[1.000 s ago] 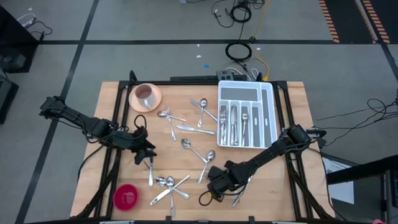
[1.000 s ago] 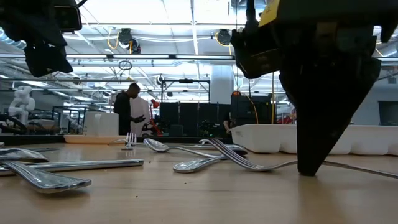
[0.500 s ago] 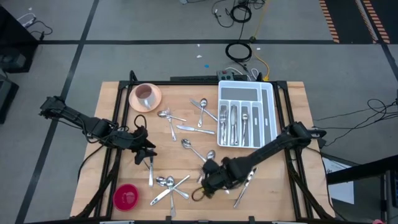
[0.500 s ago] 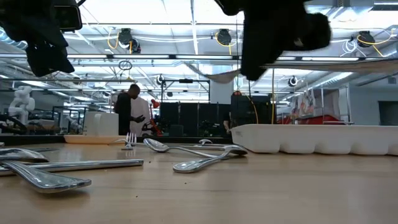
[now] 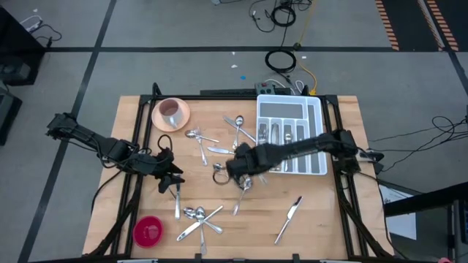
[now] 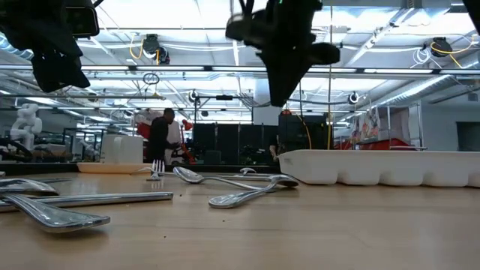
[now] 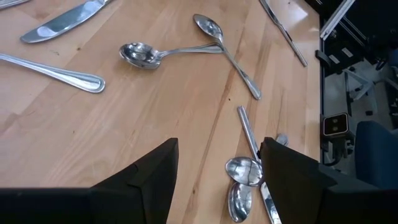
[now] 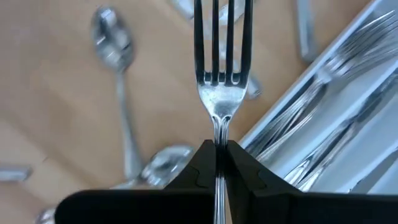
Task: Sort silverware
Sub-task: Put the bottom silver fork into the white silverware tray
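Silverware lies scattered on the wooden table: spoons, a knife, forks, a heap near the near edge, and a knife alone on the right. More pieces lie in the white tray. My right gripper hangs over the table's middle, just left of the tray, shut on a fork. My left gripper stays open and low at the table's left, above some silverware. My right gripper pinches the fork between its two fingers at the handle just below the neck. The fingers lie along the fork, whose tines stick out past the fingertips. The fork is lifted clear of the table.
A pink cup on a saucer stands at the far left corner, and a red round object at the near left corner. Bare wood shows right of the lone knife. The low view shows a person in the room behind.
My right gripper has risen off the table near the near edge and travelled toward the far edge and slightly left, ending beside the tray. The fork has come up with it, lifted clear, while the lone knife stays where it lay.
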